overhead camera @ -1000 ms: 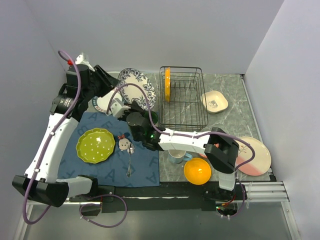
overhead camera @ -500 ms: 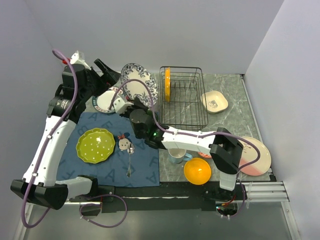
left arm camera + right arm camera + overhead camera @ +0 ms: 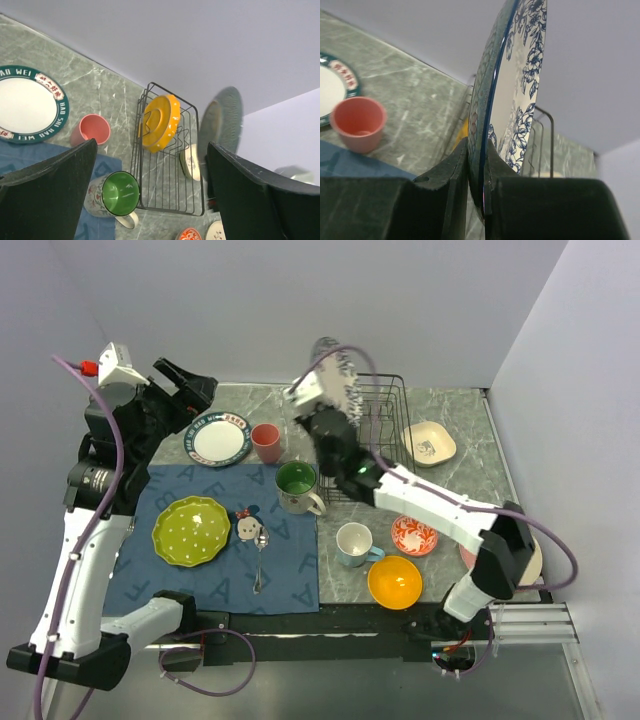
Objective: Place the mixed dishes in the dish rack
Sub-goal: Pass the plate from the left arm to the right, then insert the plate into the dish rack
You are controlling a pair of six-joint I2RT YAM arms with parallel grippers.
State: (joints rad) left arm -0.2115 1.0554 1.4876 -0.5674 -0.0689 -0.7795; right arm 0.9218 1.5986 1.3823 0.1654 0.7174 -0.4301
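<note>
A blue-and-white floral plate [image 3: 520, 85] stands on edge in my right gripper [image 3: 476, 150], which is shut on its rim. In the top view that plate [image 3: 338, 365] is blurred, held by the right gripper [image 3: 333, 405] above the back left corner of the black wire dish rack [image 3: 388, 455]. An orange scalloped plate [image 3: 159, 122] stands upright in the rack [image 3: 165, 185]. My left gripper [image 3: 182, 380] is raised at the far left, open and holding nothing [image 3: 151, 145].
On the table are a green-rimmed white plate [image 3: 219, 439], pink cup [image 3: 266, 442], green-lined mug [image 3: 297, 486], lime-green plate [image 3: 191, 530], spoon [image 3: 259, 560], pale mug [image 3: 354, 544], red-patterned dish [image 3: 414, 536], orange bowl [image 3: 394, 581] and cream bowl [image 3: 428, 443].
The left gripper opened, let go of the floral plate and drew back up to the left. The right arm swung the plate rightward from the table's back left to over the rack.
</note>
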